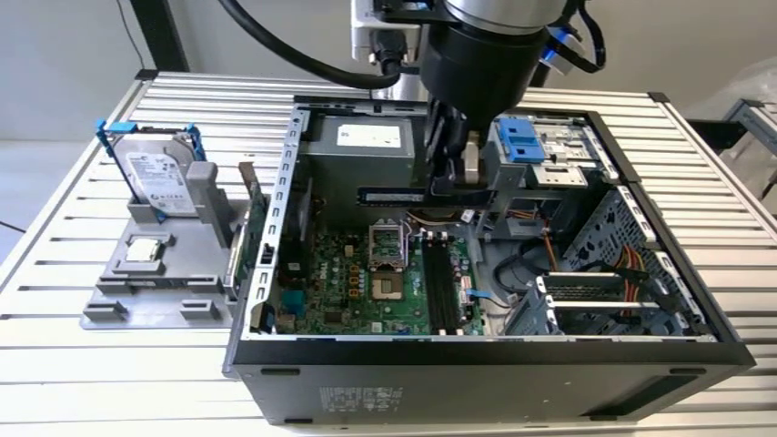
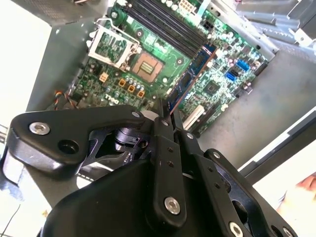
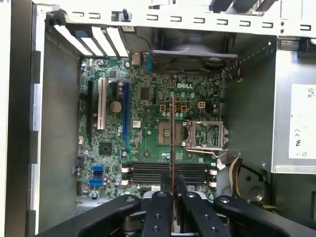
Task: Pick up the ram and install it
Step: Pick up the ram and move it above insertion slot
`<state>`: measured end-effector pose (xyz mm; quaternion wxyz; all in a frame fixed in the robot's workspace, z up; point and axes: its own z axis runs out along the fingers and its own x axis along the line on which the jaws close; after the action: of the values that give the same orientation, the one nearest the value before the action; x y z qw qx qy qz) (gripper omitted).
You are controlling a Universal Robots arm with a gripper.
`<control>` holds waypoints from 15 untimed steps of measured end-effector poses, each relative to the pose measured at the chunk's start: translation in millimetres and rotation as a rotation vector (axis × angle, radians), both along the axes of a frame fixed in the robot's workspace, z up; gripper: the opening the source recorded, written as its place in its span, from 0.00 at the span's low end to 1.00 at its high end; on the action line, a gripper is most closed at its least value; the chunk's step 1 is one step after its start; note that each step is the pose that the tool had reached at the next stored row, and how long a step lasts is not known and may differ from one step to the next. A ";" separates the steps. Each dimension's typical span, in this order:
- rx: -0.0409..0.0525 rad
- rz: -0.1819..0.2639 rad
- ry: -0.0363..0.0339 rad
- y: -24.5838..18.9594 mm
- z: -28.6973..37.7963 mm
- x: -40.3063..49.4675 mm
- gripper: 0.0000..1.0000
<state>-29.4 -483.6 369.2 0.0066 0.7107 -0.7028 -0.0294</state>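
First wrist view: end effector (image 3: 172,185) gripped the ram (image 3: 172,129) edge-down over the motherboard (image 3: 148,143), presumably contacts facing it. Crosswise to memory slots (image 3: 145,173).

Slatted metal table (image 1: 97,387) — open computer case (image 1: 486,391), grey fixture block (image 1: 146,284) beside it
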 end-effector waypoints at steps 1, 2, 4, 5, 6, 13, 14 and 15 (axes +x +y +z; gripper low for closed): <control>-0.0001 0.000 0.0000 0.8 0.0 1.1 0.00; -0.0001 0.000 0.0000 1.7 0.0 2.1 0.00; -0.0001 0.000 -0.0001 4.4 0.0 3.6 0.00; -0.0001 0.000 -0.0001 6.2 0.0 4.0 0.00; -0.0001 0.001 0.0000 8.0 0.0 4.4 0.00; 0.0000 0.004 0.0000 17.3 0.0 8.7 0.00; 0.0000 0.005 -0.0001 17.8 0.0 10.4 0.00; 0.0000 0.005 0.0000 18.2 0.0 12.4 0.00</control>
<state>-17.0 -465.4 369.2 0.0067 0.7125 -0.7010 -0.0293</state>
